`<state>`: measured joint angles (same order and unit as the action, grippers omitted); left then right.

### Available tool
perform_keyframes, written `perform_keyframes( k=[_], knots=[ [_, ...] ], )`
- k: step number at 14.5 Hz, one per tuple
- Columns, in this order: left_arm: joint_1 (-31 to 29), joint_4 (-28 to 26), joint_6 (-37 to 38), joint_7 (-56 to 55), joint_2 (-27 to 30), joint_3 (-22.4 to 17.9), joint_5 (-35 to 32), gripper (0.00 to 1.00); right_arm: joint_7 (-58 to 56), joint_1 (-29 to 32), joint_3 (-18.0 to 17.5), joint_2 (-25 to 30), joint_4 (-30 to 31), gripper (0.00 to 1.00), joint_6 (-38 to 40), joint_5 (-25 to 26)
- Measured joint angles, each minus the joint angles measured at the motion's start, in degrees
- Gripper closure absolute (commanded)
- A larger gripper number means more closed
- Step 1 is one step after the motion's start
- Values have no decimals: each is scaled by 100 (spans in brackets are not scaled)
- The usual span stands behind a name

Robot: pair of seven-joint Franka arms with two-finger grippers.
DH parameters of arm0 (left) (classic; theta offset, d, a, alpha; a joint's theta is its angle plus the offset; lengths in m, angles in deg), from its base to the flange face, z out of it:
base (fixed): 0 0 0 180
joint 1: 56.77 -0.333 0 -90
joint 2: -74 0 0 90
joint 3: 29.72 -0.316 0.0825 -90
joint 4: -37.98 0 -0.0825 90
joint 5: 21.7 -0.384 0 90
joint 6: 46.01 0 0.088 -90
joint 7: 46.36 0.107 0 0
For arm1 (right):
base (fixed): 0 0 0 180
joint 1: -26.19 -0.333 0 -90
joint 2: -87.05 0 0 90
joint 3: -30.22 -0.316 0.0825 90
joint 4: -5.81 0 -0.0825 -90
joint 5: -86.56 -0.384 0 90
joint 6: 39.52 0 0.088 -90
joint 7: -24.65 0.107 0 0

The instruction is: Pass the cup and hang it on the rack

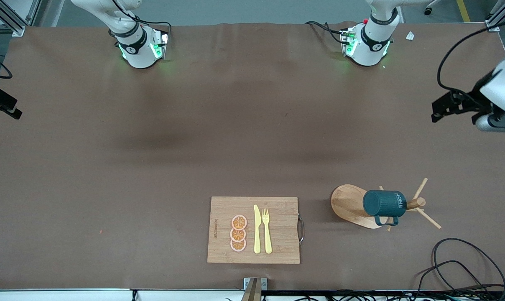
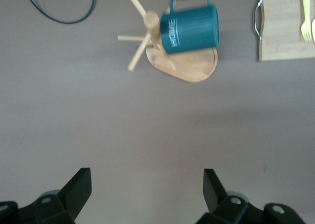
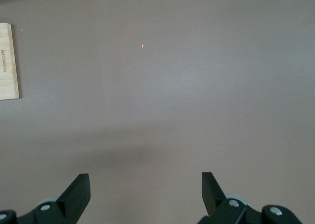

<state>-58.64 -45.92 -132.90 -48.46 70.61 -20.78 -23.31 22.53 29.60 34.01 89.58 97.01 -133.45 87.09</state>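
The right gripper [image 3: 145,192] hung wide open over bare brown table [image 1: 152,167] at the right arm's end, holding nothing. Toward the middle, near the front camera, lay a bamboo cutting board [image 1: 281,246] bearing three orange slices [image 1: 238,233], a yellow knife [image 1: 257,229] and a yellow fork [image 1: 266,230]. Beside it, toward the left arm's end, stood the rack [image 1: 346,202], and the cup [image 1: 384,203] hung on one of its pegs, handle toward the camera. The left gripper [image 2: 147,192] was wide open and empty, well apart from the rack.
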Motion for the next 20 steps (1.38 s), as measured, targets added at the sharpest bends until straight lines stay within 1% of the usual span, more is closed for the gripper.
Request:
perform_keyframes(
  k=[3,5,8,10,12,16,20],
  knots=[
    [7,-798,-230,0,644,-40,58,0,0,0,0,0,0,0,-1,0],
    [7,-1123,-258,-45,942,-65,81,0,0,0,0,0,0,0,-3,0],
    [7,-1428,-244,-447,1208,-58,109,0,0,0,0,0,0,0,-7,0],
    [8,-1483,-213,-850,1256,-52,297,0,0,0,0,0,0,0,-7,0],
    [8,-1497,-213,-1029,1260,-50,388,0,0,0,0,0,0,0,-7,0],
    [8,-1496,-213,-1031,1270,-36,324,0,0,0,0,0,0,0,-10,0],
    [9,-1482,-206,-1010,1277,82,256,0,0,0,0,0,0,0,-10,0]
  ],
)
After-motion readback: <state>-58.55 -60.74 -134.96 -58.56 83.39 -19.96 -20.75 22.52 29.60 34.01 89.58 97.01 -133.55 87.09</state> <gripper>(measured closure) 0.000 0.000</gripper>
